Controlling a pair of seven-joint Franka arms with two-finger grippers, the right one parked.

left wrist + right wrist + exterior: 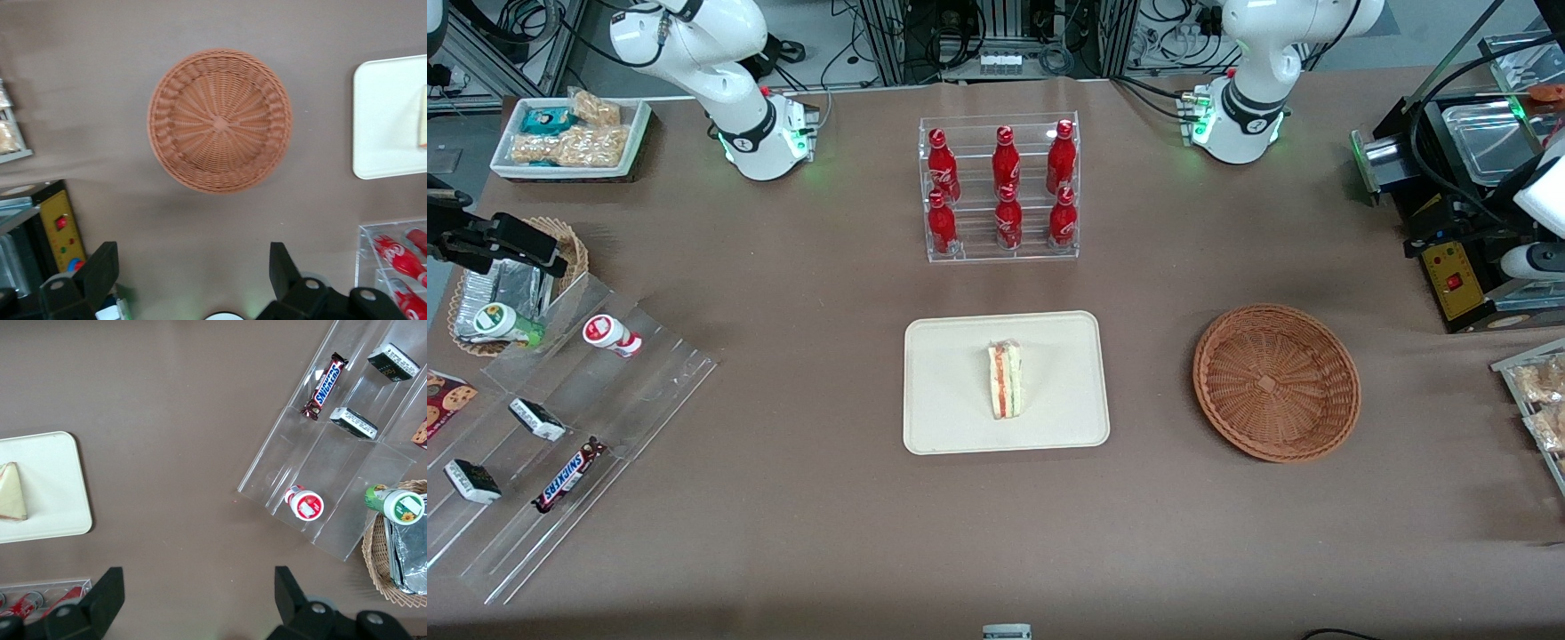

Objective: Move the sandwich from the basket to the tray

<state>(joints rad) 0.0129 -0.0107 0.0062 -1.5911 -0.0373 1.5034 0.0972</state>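
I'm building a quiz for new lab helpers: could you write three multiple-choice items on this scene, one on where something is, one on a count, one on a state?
1. Where is the sandwich?
A. In the round wicker basket
B. On the cream tray
C. On the bare tablecloth

2. How many red bottles stand in the clear rack?
A. Four
B. Six
C. Eight

3. How is the left arm's gripper?
A. Open, holding nothing
B. Shut on the sandwich
C. Shut on a bottle

Answers:
1. B: the sandwich lies on the tray, and the basket holds nothing.
2. B: the bottles stand in two rows of three.
3. A: its fingers stand wide apart above the table, nothing between them.
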